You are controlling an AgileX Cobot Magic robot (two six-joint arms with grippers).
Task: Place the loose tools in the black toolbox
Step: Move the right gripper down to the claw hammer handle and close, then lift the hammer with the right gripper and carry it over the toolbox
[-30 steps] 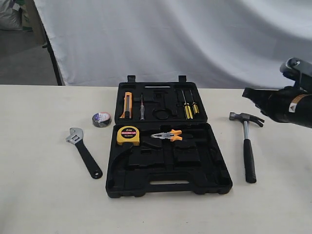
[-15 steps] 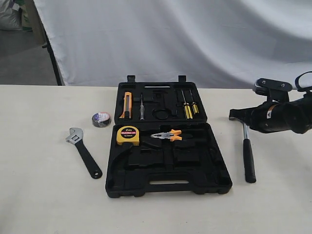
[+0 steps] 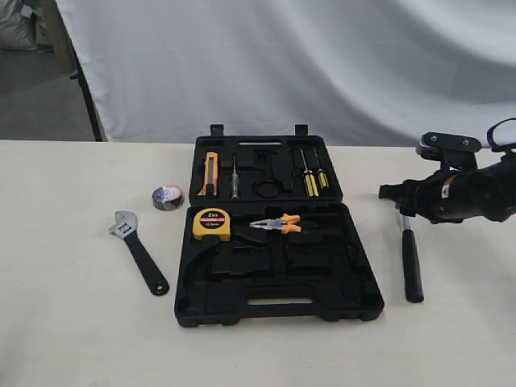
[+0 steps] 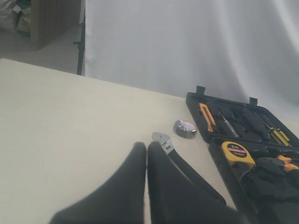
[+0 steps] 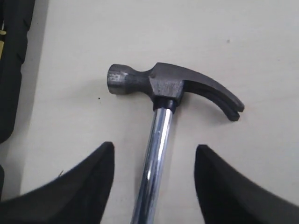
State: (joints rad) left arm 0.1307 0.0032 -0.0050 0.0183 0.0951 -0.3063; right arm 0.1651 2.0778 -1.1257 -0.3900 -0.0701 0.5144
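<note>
Flanking hammer (image 5: 164,88), right pincer (image 5: 154,146) spread.

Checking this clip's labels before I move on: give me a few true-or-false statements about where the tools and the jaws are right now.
1. The right jaws stand open on either side of the shaft of the hammer. True.
2. The wrench lies inside the toolbox. False: it lies on the table, left of the toolbox in the exterior view.
3. The tape roll sits on the table, outside the toolbox. True.
4. The left jaws grip the wrench. False: they are shut on nothing.
</note>
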